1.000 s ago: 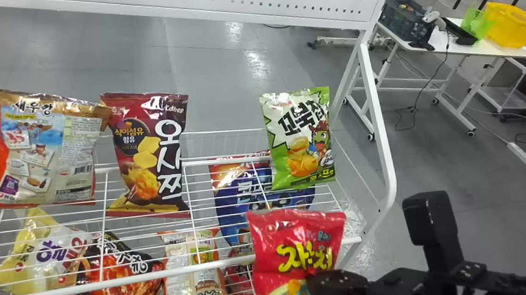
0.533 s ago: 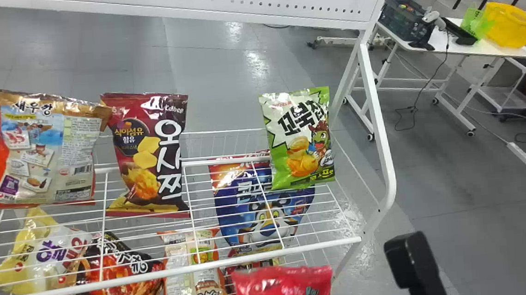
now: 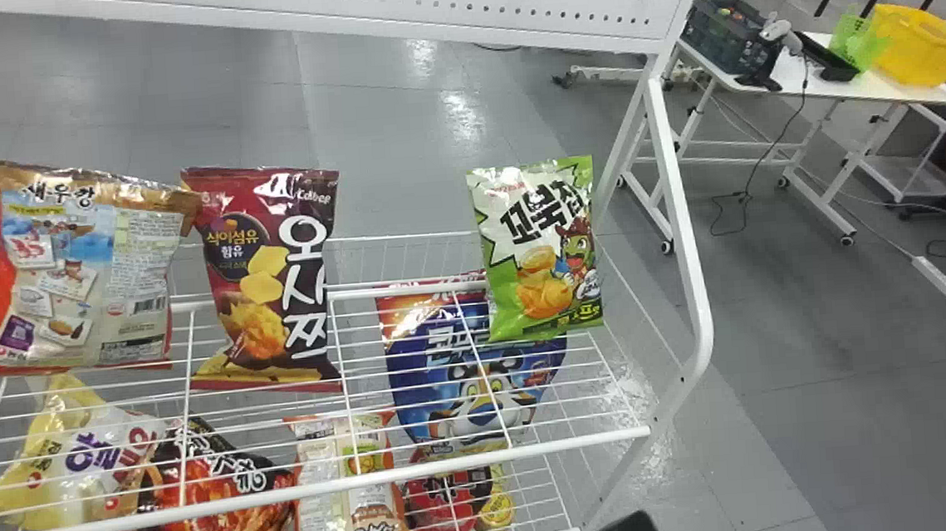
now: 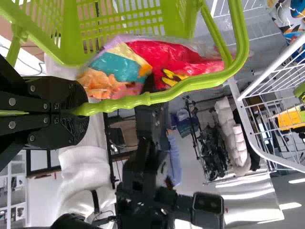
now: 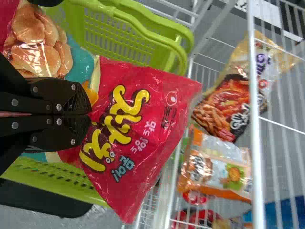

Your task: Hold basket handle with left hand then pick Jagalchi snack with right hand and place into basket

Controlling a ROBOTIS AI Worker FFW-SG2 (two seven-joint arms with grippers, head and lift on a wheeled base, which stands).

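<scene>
Grey floor (image 3: 380, 122) is stretching beyond the white wire rack (image 3: 536, 450), while the left gripper (image 4: 86, 112) is holding the basket handle (image 4: 147, 98) and the right gripper (image 5: 89, 114) is clamping the Jagalchi snack (image 5: 157, 109) close to the green basket (image 4: 69, 33).

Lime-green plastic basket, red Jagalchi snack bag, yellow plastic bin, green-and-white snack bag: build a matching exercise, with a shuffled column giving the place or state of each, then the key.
Things
1. Lime-green plastic basket
2. Red Jagalchi snack bag
3. Yellow plastic bin
4. Green-and-white snack bag

Places or states
A. On the white table
B. Pinched in the right gripper
C. Overlapping the blue tiger-printed bag in the head view
D. Held by its handle in the left gripper

Pairs: 1-D, 2-B, 3-A, 4-C
</scene>
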